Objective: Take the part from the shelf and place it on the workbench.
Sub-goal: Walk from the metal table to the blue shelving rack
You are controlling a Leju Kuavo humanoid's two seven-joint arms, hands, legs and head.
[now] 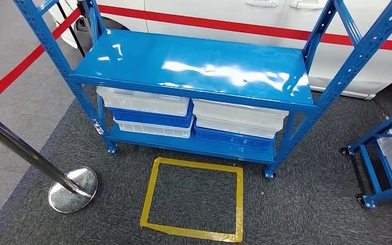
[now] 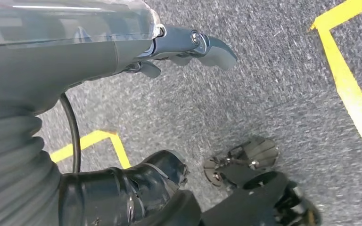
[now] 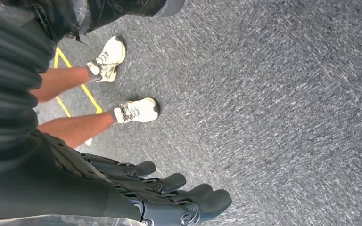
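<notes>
A blue metal shelf (image 1: 194, 69) stands ahead in the head view, its glossy top deck reflecting light. On its lower deck sit stacked white and blue bins (image 1: 194, 120); I cannot make out any part inside them. My left hand (image 2: 184, 44) hangs over grey carpet with its fingers stretched out and nothing in them. My right hand (image 3: 169, 193) also hangs over the carpet, fingers apart and holding nothing.
A yellow tape rectangle (image 1: 194, 199) marks the carpet in front of the shelf. A chrome stanchion (image 1: 74, 189) stands at the left, a second blue rack (image 1: 388, 153) at the right. A person's legs in white shoes (image 3: 132, 110) are close to my right hand.
</notes>
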